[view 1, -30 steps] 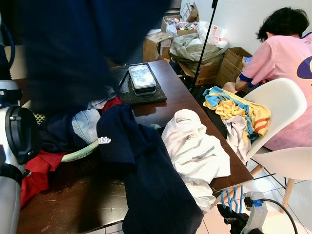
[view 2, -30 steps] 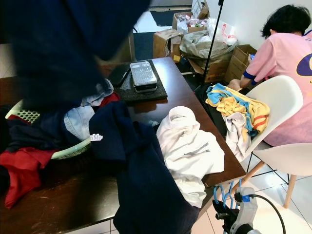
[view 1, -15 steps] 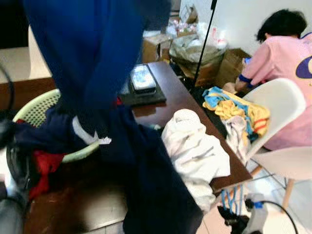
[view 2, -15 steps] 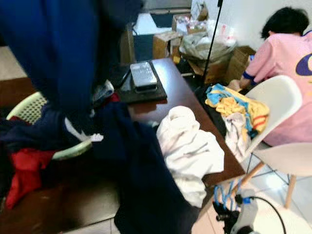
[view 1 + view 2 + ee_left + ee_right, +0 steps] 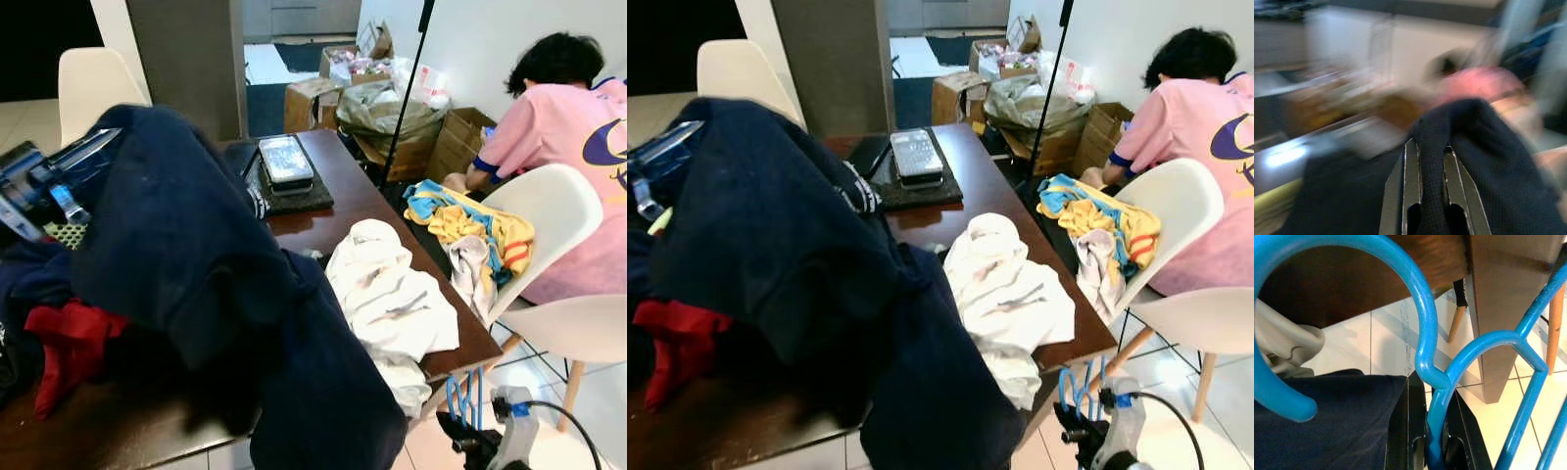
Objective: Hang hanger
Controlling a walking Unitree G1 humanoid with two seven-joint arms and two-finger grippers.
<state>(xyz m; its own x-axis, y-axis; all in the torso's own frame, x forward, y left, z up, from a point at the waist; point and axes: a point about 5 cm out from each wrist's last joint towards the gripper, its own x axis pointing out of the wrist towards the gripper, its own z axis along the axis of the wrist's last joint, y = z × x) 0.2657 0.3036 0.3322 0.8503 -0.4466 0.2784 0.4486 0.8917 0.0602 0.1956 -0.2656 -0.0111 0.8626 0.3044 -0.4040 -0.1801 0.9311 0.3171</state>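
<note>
Right wrist view: right gripper (image 5: 1432, 431) clamps blue hanger (image 5: 1422, 328)

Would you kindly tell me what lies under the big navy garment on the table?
A red cloth pokes out beneath the navy garment, held by the left hand. Whatever else lies under it is covered.

My left arm is raised at the left of my view, its end effector (image 5: 1431, 169) pinched tight on a fold of the navy garment (image 5: 186, 245), fingers (image 5: 1409, 176) close together with cloth between them. My right arm hangs low at the lower right, its end effector (image 5: 1431, 431) clamped on the blue hanger (image 5: 1425, 347) just below the hook
</note>
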